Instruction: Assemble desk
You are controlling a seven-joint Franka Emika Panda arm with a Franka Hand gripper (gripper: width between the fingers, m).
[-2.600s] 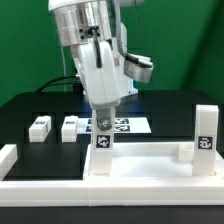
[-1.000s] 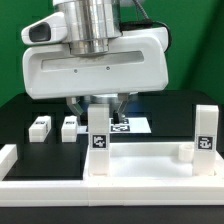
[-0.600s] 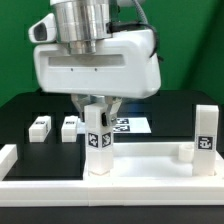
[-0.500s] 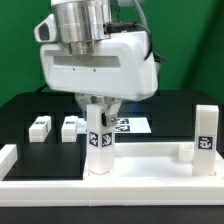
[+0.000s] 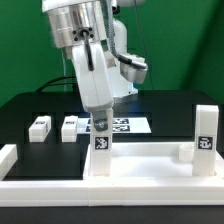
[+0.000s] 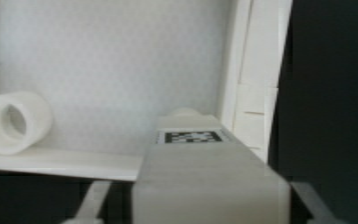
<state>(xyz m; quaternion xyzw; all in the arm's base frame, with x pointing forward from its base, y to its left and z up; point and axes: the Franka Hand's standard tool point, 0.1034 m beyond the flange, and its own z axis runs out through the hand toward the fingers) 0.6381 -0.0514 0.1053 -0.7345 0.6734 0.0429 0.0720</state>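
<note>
The white desk top (image 5: 150, 163) lies at the front of the black table, tray side up. One tagged white leg (image 5: 102, 150) stands upright at its corner on the exterior view's left, another leg (image 5: 205, 134) at the right. My gripper (image 5: 100, 127) is straight above the left leg, fingers straddling its top. In the wrist view the leg (image 6: 211, 175) fills the middle, and both fingers (image 6: 94, 200) are closed on its sides. The desk top's inner face (image 6: 105, 70) and a round socket (image 6: 7, 122) show behind.
Two loose tagged legs (image 5: 40, 127) (image 5: 70, 127) lie on the table at the exterior view's left. The marker board (image 5: 128, 124) lies behind the gripper. White border rails (image 5: 8, 160) run along the front and left edges.
The wrist has turned back about a quarter turn from its broad-face pose to the pose of 2.6 s ago. The left leg stands upright in the same place.
</note>
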